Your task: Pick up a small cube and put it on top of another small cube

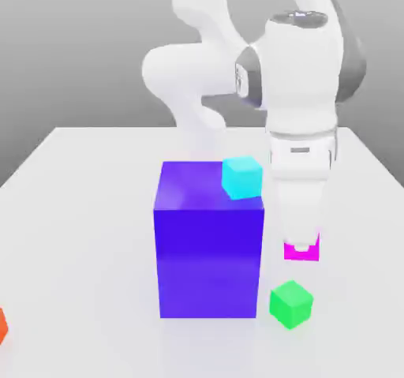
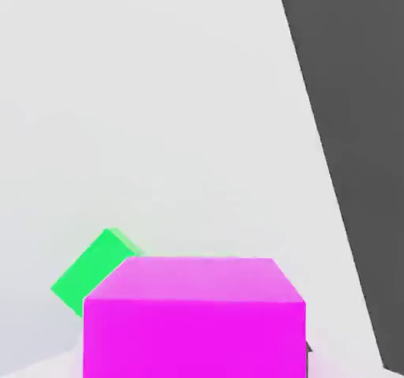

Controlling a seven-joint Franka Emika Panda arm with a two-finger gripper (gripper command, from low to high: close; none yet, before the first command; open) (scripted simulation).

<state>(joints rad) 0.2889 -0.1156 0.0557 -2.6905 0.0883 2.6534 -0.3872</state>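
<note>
White table under a grey backdrop; end effector clenched on the magenta cube, apparently lifted above the green cube.

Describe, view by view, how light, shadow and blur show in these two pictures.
Exterior view: soft, even light; the blue block shows a lighter top and a faint sheen on the table below it; the green cube casts hardly any shadow. Hand view: the pink cube looms flat and shadeless, edges slightly soft.
</note>
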